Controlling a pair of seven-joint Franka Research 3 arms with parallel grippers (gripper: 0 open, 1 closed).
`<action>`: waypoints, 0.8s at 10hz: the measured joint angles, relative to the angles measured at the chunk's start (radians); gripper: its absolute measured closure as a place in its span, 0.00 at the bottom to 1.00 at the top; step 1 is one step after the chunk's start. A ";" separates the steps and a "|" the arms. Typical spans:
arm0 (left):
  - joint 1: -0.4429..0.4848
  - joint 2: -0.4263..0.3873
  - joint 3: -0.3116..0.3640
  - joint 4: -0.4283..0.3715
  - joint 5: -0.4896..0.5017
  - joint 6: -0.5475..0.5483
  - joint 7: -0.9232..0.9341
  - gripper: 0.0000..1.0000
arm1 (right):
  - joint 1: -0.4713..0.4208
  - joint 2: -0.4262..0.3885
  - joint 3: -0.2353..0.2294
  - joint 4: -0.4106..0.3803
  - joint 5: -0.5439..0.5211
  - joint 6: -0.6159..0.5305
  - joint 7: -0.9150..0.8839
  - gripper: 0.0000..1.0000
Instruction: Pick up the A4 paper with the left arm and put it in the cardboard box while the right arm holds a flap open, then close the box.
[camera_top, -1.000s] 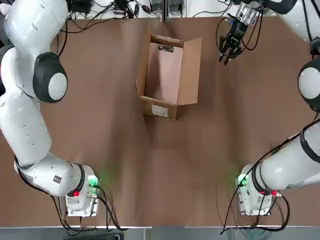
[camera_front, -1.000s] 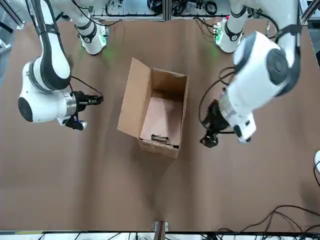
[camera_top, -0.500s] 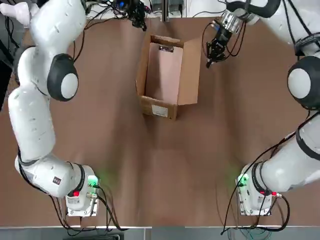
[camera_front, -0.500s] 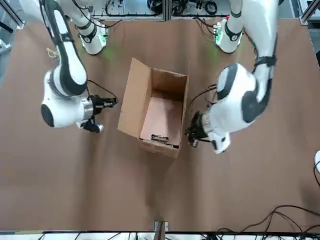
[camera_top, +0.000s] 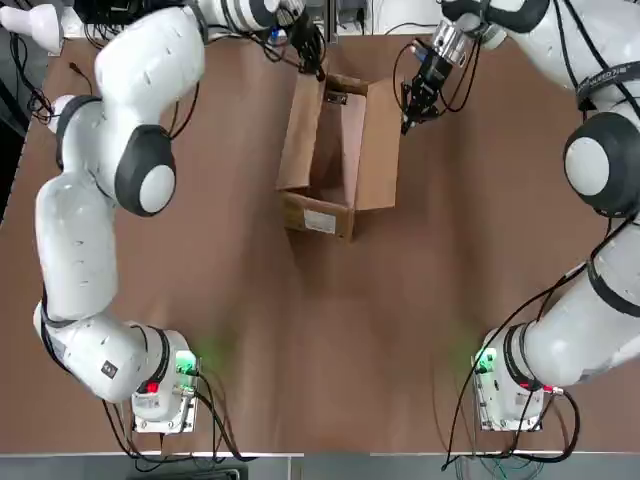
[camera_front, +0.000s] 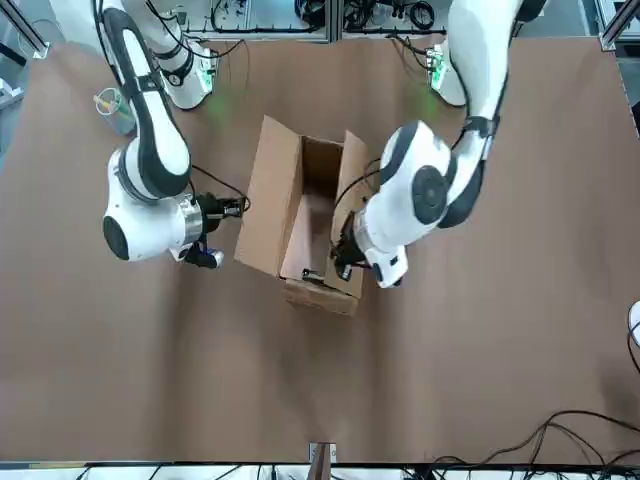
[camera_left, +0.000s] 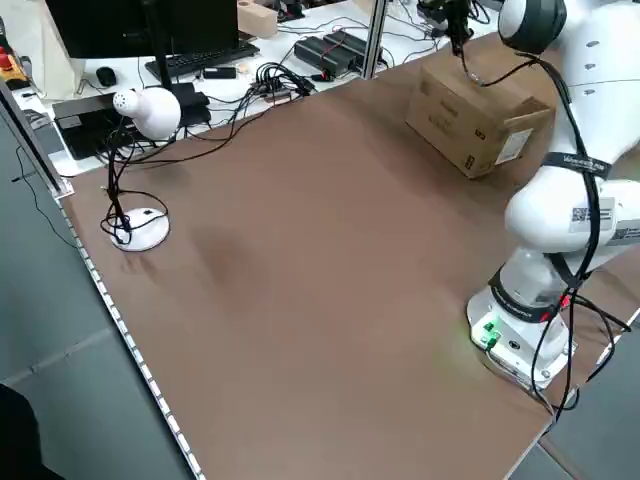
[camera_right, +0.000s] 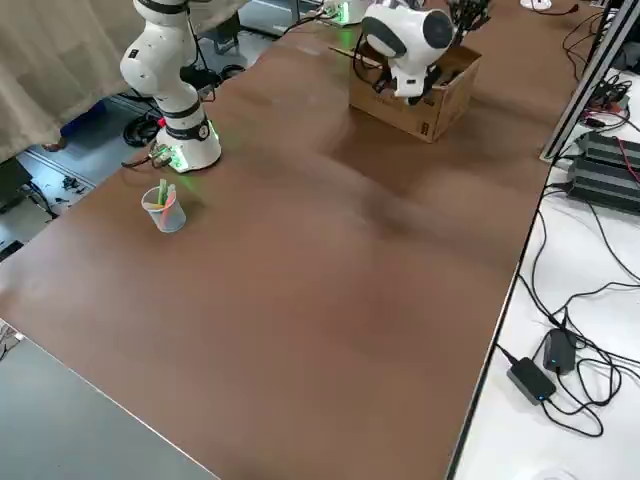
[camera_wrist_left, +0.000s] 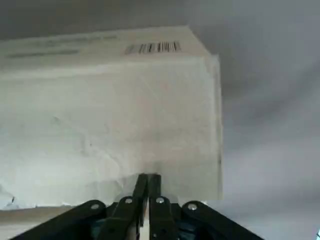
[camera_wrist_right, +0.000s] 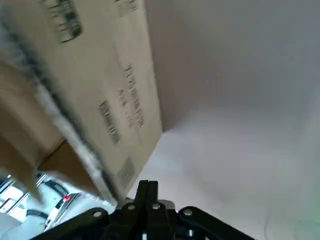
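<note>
Now closing the cardboard box (camera_top: 342, 220), top centre overhead, A4 paper (camera_top: 352, 130) inside; with left gripper (camera_wrist_left: 148, 176) and right gripper (camera_wrist_right: 148, 183) beside opposite long flaps (camera_front: 350, 190), jaws together. Next, probably fold both down.

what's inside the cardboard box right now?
The A4 paper lies in the cardboard box, its clip at the end away from the robot. The left-side flap leans over the opening and covers part of the sheet; anything beneath the paper can't be seen.

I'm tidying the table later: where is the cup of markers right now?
In the right side view, the cup stands near the right arm's base.
</note>
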 joint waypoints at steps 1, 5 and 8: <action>-0.017 0.037 0.001 -0.003 0.016 0.043 -0.013 0.91 | 0.000 -0.001 0.000 0.047 0.025 -0.043 0.018 0.99; -0.025 0.066 0.002 0.001 0.039 0.070 -0.025 0.91 | 0.042 0.006 0.002 0.080 0.089 -0.036 0.052 0.99; -0.024 0.063 0.007 0.015 0.049 0.089 -0.025 0.91 | 0.096 0.032 0.003 0.082 0.126 0.057 0.077 0.99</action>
